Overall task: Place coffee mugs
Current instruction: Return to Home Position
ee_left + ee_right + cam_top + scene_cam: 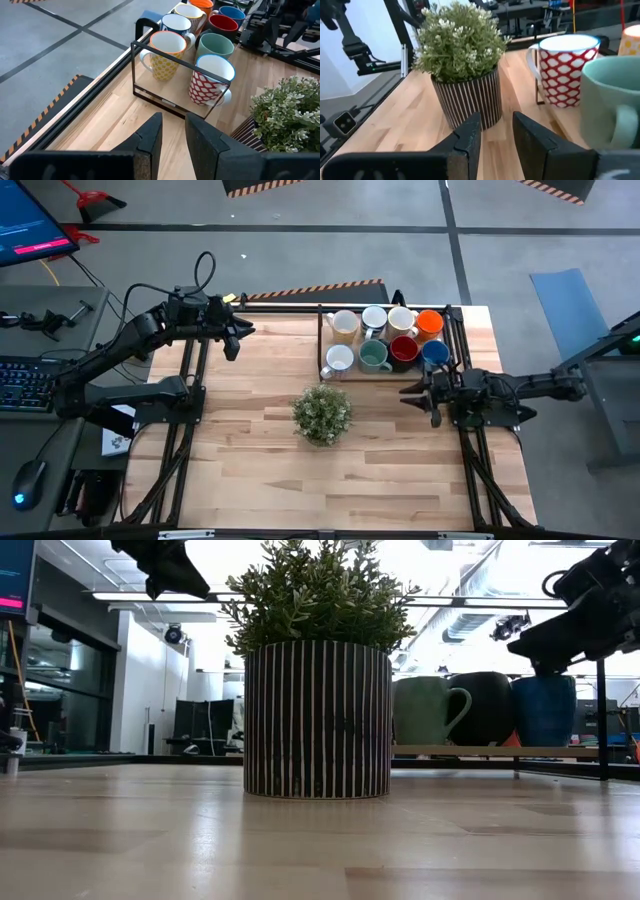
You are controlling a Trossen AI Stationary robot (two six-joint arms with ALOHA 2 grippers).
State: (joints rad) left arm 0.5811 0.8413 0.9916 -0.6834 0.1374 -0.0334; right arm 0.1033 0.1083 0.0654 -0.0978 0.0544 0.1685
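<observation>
High view: eight coffee mugs (404, 350) stand in two rows on the shelf (322, 340), far right of centre on the desk (260, 470). The potted plant (322, 413) is nearer, mid-desk. The left claw (232, 335) is left of the shelf, the right claw (415, 395) just near of it.
Low view: green mug (425, 710) and blue mug (545, 710) on the shelf, right of the plant.
Left wrist view: fingers narrowly parted, empty.
Right wrist view: the same; red patterned mug (567, 70) beside the plant.

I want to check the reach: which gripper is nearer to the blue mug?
Right. The right gripper hangs close by the blue mug, just off the mugs' front row; the left gripper is far off, over the table's opposite side.
</observation>
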